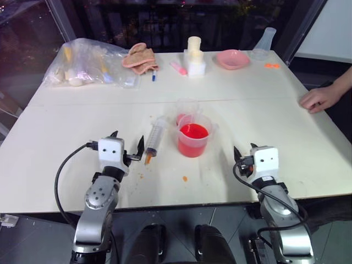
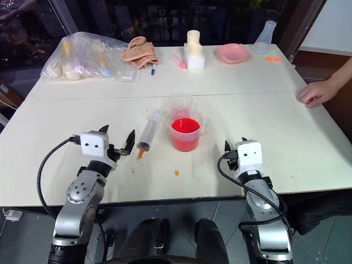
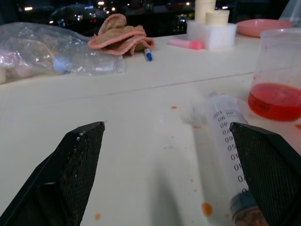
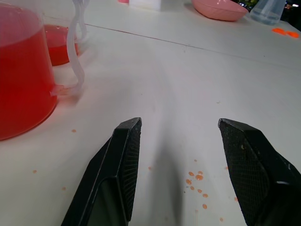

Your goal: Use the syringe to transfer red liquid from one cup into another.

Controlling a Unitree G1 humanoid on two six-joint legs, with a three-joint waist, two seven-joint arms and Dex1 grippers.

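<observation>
Right now the big clear plastic syringe with the orange tip [image 1: 154, 137] lies flat on the white table [image 1: 66, 165] near its front edge, just beside the left gripper [image 1: 127, 147], whose black fingers are spread wide, likely to grab it. Next to it stands the big clear handled beaker [image 1: 193, 137] of red liquid [image 1: 193, 132], with the small clear cup [image 1: 186, 108] touching behind; the right gripper [image 1: 245, 154] waits empty, fingers apart.

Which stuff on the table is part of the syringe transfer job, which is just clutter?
Job:
syringe, lying flat
beaker with red liquid
smaller cup behind it

Clutter:
plastic bag
pink cloth
blue pen
pink marker
white block
pink bowl
clear flask
</observation>
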